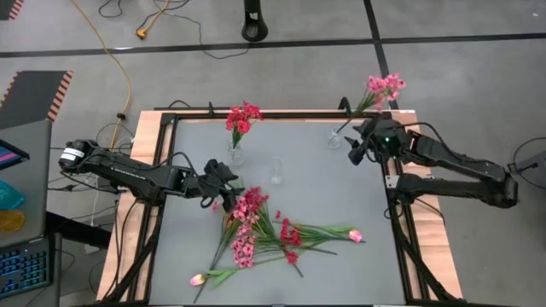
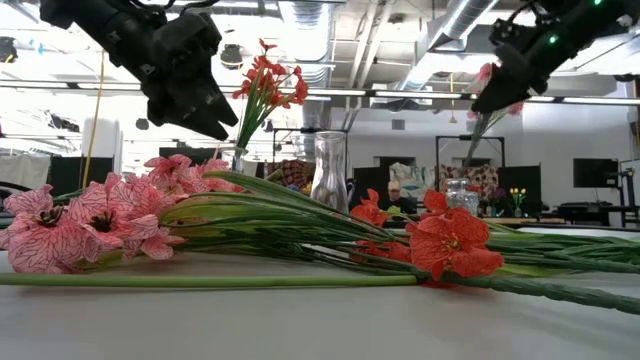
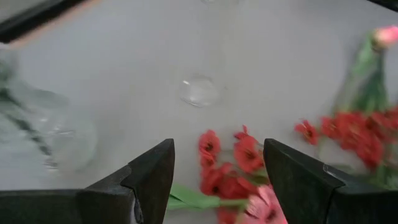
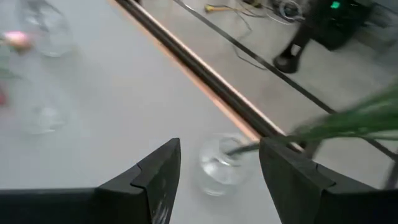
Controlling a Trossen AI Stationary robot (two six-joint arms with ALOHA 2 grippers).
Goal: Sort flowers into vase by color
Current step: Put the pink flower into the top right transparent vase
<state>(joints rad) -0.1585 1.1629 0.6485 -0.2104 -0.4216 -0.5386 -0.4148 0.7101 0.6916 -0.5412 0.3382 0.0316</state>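
Note:
Three clear glass vases stand across the far half of the table. The left vase [image 1: 235, 154] holds red flowers [image 1: 243, 116], the middle vase [image 1: 276, 170] holds nothing, and the right vase [image 1: 333, 136] holds a pink spray [image 1: 384, 86]. Its green stem [image 4: 348, 121] leans out over the rim. A pile of loose flowers lies on the table: pink sprays [image 1: 247, 209], red clusters [image 1: 290, 234] and pale pink buds [image 1: 356, 236]. My left gripper [image 3: 217, 149] hovers open over the pile's far left end [image 1: 232, 189]. My right gripper [image 4: 219, 146] is open beside the right vase [image 1: 352, 153].
A black frame and wooden border [image 1: 162, 128] run around the grey tabletop. Bare table lies between the middle vase and the right vase and along the right side. A second pale bud [image 1: 198, 279] lies near the front edge.

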